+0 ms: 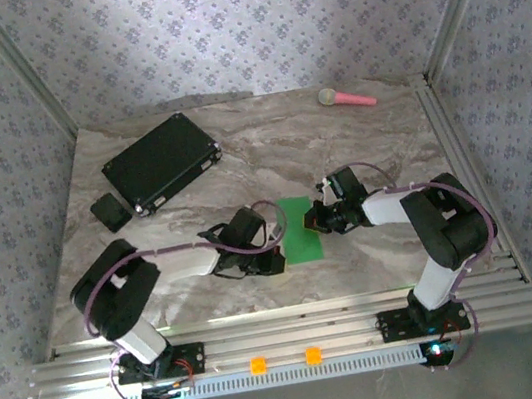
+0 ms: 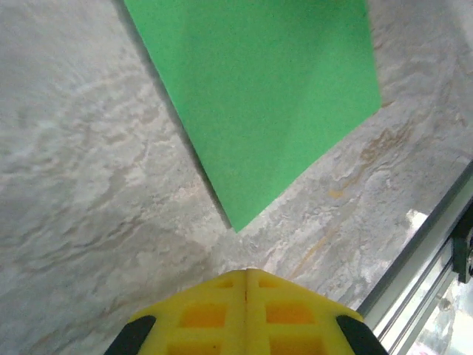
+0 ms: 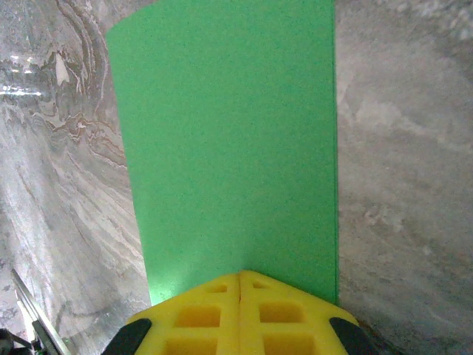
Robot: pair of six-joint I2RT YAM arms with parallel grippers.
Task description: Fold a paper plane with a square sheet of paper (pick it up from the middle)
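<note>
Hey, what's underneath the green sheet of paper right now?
The green paper lies on the marble-patterned table, whose veined surface shows around its edges. The patch directly beneath is covered, so it cannot be checked.

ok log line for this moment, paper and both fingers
square sheet of paper: flat on table, not held | left fingers: shut, short of its corner | right fingers: shut, at its edge

Middle: the left end effector (image 2: pixel 246 274) and right end effector (image 3: pixel 240 275) crowd the green sheet (image 1: pixel 300 229) from both sides.
Far left: the black case (image 1: pixel 161 161) blocks me (small black box (image 1: pixel 110 212) just beside it).
Far right: I see bare desk (image 1: pixel 378 141) up to the pink toy (image 1: pixel 346 98).
</note>
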